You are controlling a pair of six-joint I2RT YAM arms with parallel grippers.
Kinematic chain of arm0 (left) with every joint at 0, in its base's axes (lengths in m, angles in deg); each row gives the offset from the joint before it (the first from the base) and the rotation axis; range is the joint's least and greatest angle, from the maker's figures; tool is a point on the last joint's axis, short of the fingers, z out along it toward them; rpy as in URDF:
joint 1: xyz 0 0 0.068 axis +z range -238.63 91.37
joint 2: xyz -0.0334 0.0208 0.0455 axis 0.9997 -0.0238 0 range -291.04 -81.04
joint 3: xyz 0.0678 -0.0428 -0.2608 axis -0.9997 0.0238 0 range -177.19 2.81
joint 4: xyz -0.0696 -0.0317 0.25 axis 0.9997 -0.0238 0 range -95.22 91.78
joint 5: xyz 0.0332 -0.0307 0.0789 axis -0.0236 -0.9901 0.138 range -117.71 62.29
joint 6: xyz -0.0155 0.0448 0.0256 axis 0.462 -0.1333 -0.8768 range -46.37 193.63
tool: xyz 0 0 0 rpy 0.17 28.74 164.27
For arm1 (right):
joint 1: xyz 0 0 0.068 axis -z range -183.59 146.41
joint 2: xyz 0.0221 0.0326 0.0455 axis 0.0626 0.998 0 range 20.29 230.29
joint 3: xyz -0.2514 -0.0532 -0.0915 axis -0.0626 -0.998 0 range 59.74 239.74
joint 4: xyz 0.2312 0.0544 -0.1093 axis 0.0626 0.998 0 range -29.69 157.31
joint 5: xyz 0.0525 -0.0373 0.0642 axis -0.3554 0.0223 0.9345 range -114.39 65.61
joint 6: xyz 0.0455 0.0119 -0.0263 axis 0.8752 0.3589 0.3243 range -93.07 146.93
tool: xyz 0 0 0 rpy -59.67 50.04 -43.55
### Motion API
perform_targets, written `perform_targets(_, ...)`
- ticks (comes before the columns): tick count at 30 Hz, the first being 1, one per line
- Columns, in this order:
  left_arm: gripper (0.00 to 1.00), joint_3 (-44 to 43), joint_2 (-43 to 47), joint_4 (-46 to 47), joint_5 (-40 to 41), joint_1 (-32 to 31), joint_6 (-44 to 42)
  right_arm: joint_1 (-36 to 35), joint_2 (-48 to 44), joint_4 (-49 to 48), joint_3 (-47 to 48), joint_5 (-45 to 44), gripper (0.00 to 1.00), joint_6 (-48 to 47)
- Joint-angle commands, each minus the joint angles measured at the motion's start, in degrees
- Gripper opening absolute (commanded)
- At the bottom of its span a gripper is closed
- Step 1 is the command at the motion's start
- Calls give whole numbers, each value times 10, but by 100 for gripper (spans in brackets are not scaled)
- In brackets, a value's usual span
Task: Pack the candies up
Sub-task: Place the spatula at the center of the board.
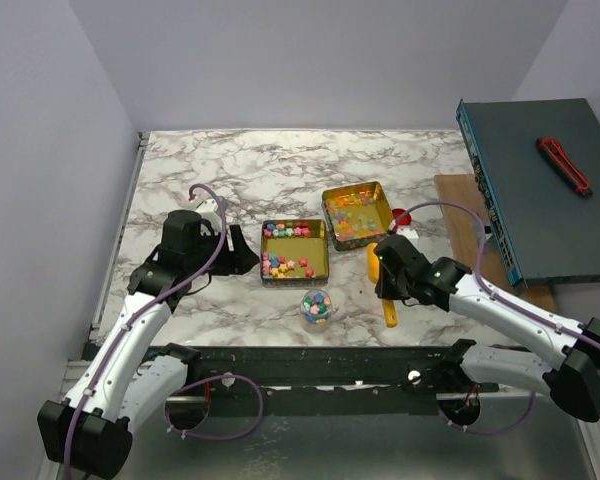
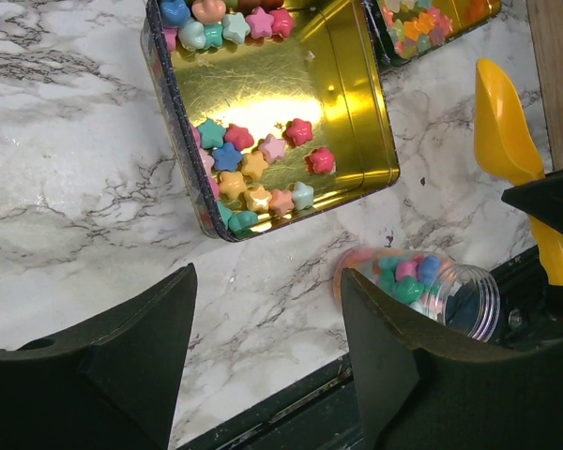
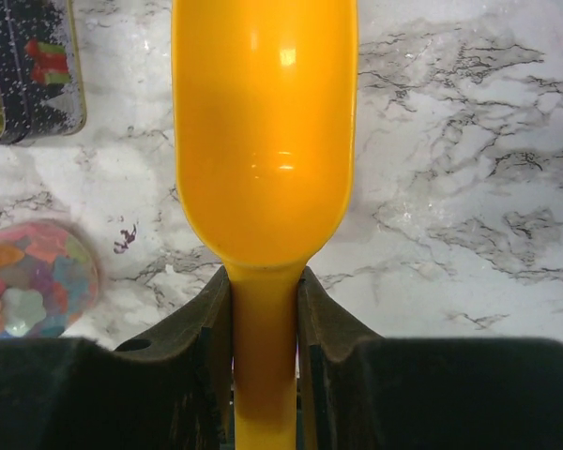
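Note:
Pastel star-shaped candies (image 1: 285,265) (image 2: 253,169) lie in a gold tin (image 1: 325,250) (image 2: 338,84) at mid-table. Glossy candies (image 1: 352,215) fill a second tin (image 1: 385,205) behind and to its right. A small clear jar (image 1: 316,306) (image 2: 422,281) (image 3: 33,281) near the front edge also holds candies. My left gripper (image 1: 248,260) (image 2: 267,319) is open just left of the first tin, with bare marble between its fingers. My right gripper (image 1: 385,278) (image 3: 265,291) is shut on the handle of a yellow scoop (image 1: 388,308) (image 2: 507,122) (image 3: 263,141), right of the jar; the bowl looks empty.
A red cap (image 1: 401,216) lies right of the far tin. A wooden board (image 1: 460,220) and a teal box (image 1: 540,190) with a red-black cutter (image 1: 564,164) stand at the right. A black rail (image 1: 310,360) runs along the table's front edge.

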Motion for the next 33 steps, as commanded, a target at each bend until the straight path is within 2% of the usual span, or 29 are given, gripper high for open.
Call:
perform_targets(1,65,-6,-4,-3,14,-3,-7,3,14,-57,-22,-41,1,47)
perform_targets(15,65,-5,4,-4,21,-3,-6,4,106,-103,-52,-114,1,86)
perform_targets(18,65,-5,1,-3,17,-4,-7,4,127,-106,-50,-126,10,92)
perform_targets(22,65,-5,-1,-4,15,-3,-7,4,147,-114,-51,-136,11,95)
perform_targets(26,65,-6,0,-3,15,-3,-7,3,151,-116,-44,-151,30,97)
perform_targets(33,65,-5,3,-4,17,-4,-7,5,151,-81,-11,-159,47,77)
